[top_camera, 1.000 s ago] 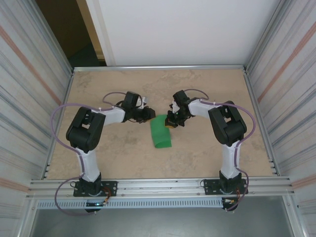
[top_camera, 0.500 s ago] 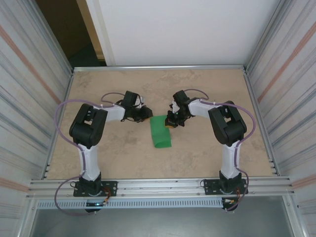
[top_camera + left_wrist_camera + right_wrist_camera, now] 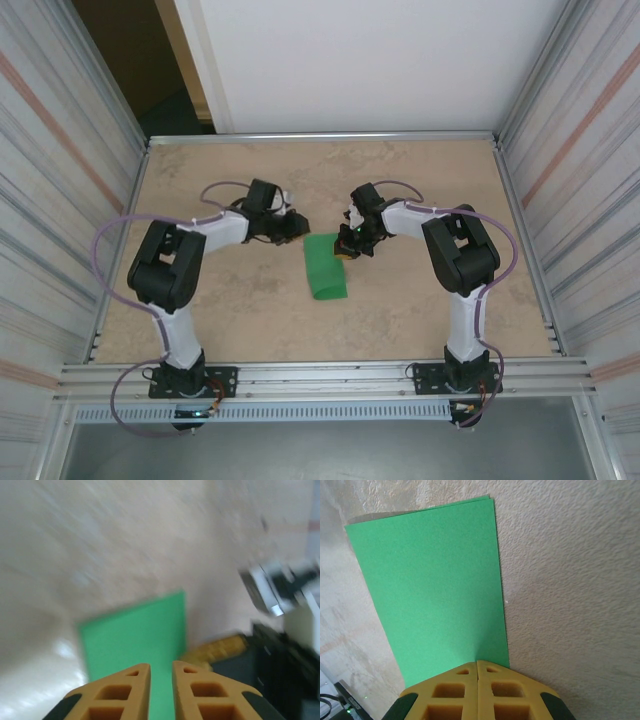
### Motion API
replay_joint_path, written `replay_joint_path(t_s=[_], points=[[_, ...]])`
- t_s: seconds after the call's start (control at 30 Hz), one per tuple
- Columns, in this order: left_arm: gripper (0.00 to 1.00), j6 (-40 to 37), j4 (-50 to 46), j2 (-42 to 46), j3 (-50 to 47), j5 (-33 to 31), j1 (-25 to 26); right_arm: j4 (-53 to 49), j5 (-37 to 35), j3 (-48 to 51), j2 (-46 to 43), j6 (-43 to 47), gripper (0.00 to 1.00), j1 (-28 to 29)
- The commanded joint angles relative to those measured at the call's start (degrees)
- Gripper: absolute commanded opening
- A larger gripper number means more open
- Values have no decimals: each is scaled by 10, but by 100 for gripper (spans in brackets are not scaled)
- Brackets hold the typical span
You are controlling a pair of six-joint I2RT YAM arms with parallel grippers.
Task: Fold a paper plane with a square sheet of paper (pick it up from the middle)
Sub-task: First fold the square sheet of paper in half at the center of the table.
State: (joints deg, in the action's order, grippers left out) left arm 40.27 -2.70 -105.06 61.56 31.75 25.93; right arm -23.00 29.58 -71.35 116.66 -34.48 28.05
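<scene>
Since before: left pincer (image 3: 296,228) pulled back a bit from paper, elbow swung out left; fingers (image 3: 125,685) a little apart, nothing between. Green square sheet of paper (image 3: 325,268), folded in half, on tabletop (image 3: 420,180), fold at near end still bulging up, same spot. Right pincer (image 3: 477,662) not moved, pressed together, tips at paper's far right corner

We've got bare table (image 3: 250,330) across the lower left and the top of the frame. The centre's crowded: the left gripper (image 3: 297,228) and right gripper (image 3: 347,247) sit close together at the green sheet (image 3: 325,268)'s upper edge. Metal walls (image 3: 60,200) hem in both sides.
</scene>
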Motion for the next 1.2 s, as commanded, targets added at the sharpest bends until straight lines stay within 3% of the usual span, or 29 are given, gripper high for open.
replay_joint_path(t_s=[0.0,0.37,0.73,1.03,1.17], points=[[18,21,-9,36,-48,25,36,-67,-138,54,87,-17,0,2],[15,60,28,33,-122,69,66,-67,-138,54,90,-16,0,0],[16,22,-28,38,-173,29,66,-68,-142,56,97,-18,0,-5],[16,18,-85,136,-225,-19,66,-69,-141,53,98,-17,0,-7],[17,26,-58,169,-207,-27,67,-69,-140,53,97,-16,0,-7]])
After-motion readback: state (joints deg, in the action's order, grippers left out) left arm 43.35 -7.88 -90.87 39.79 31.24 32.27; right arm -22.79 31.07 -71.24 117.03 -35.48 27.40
